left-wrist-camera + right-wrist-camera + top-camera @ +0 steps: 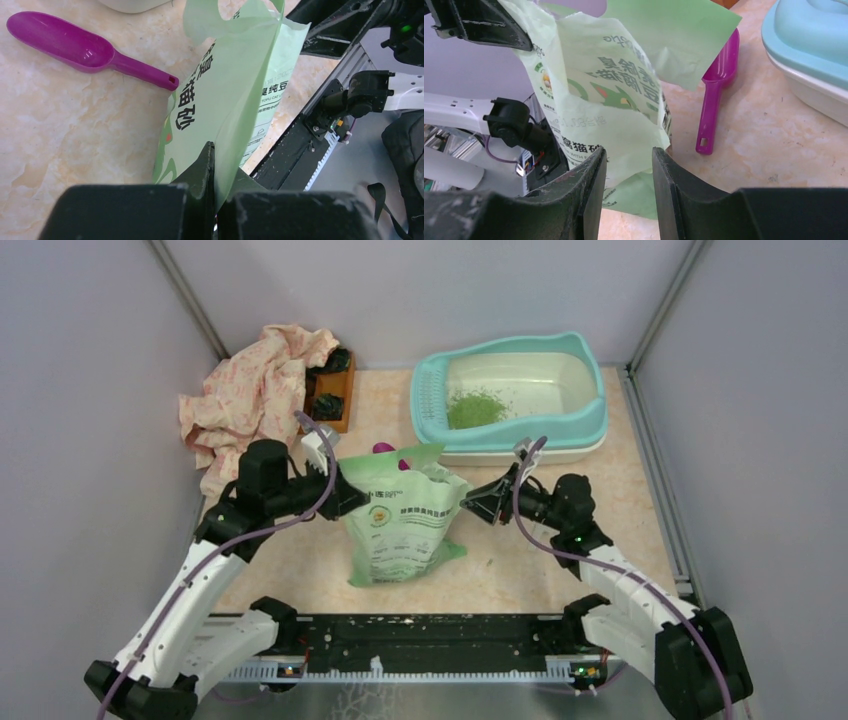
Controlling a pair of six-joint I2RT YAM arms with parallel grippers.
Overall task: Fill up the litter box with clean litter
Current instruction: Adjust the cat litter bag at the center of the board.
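Barely begun: little clean litter (476,408) lies in the litter box (520,344), the left hand (214,150) pinches the bag (400,525), the right hand (629,165) spread.

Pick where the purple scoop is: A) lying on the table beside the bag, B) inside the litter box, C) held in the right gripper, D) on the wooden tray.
A: the purple scoop lies flat on the table, right beside the bag, and nothing is holding it.
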